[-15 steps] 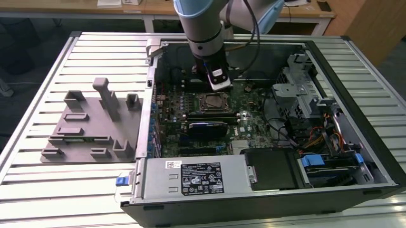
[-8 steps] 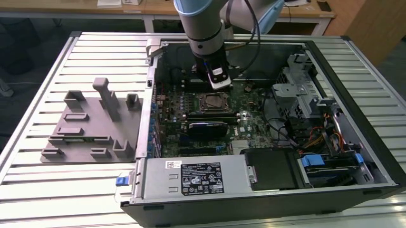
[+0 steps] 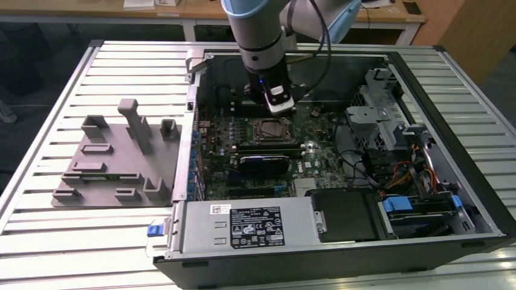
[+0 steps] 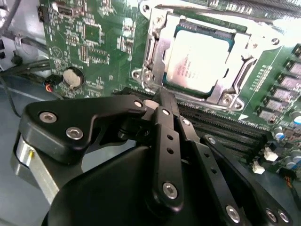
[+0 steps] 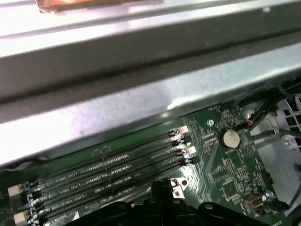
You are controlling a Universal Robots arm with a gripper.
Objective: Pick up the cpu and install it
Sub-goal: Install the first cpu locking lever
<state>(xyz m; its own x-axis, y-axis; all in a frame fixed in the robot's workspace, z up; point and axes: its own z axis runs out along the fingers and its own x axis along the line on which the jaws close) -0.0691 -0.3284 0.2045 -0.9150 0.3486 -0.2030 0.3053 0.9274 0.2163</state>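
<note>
The gripper (image 4: pixel 157 101) hangs inside the open computer case (image 3: pixel 451 199), its black fingers (image 4: pixel 164 113) drawn together with nothing between them. Just past the fingertips in the second wrist view, the cpu (image 4: pixel 200 61) lies seated in the metal-framed socket (image 4: pixel 149 52) on the green motherboard (image 4: pixel 94 33). Empty memory slots (image 5: pixel 108 169) run alongside, near a round coin battery (image 5: pixel 230 138). On the exterior view's left, a grey tray (image 3: pixel 117 160) rests on the slatted table (image 3: pixel 48 241).
</note>
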